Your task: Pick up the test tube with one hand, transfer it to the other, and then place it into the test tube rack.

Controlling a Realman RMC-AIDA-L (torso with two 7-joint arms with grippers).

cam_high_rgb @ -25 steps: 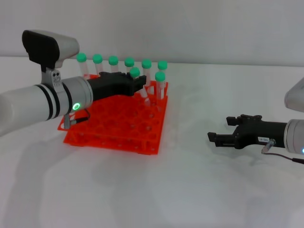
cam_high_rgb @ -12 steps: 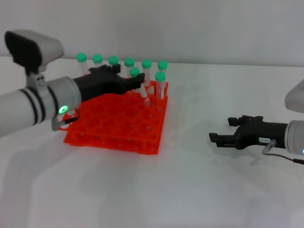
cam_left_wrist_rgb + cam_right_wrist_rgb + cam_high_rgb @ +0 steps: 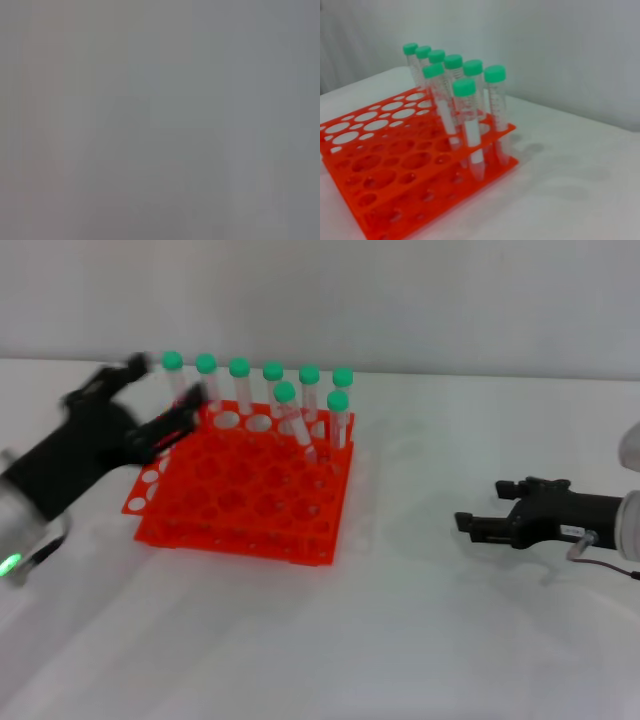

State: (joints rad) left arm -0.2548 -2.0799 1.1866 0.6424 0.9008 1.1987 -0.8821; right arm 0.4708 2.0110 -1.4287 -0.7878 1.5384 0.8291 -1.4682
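1. Table [image 3: 400, 640]: white. No loose tube lies on it in the head view.
2. Test tube rack [image 3: 240, 540] [image 3: 395, 210]: orange, two tiers, centre-left of the head view. Most holes are empty. It holds eight green-capped tubes: six along the far row and two one row nearer, at the right end.
3. Left gripper [image 3: 160, 400]: left of frame, at the rack's far-left corner and just beside the first tube of the back row [image 3: 172, 365]. It is blurred, but the fingers look spread with nothing between them. The left wrist view is flat grey and shows nothing usable.
4. Right gripper [image 3: 482, 506]: right edge of frame, low over the table and well apart from the rack. Fingers are spread and empty, pointing toward the rack.
5. Test tube [image 3: 290, 415] [image 3: 442, 107]: my guess is the leaning one in the nearer pair. It is seated in the rack, with its cap tipped toward frame left and its foot toward frame right. The long axis is near upright but visibly off vertical, unlike its neighbours.
6. Key relation: that tube sits to the frame-right of the left gripper, across the rack's top. The left arm is much the nearer of the two.
7. Judgement: with every tube racked and both grippers empty, the placing looks done.
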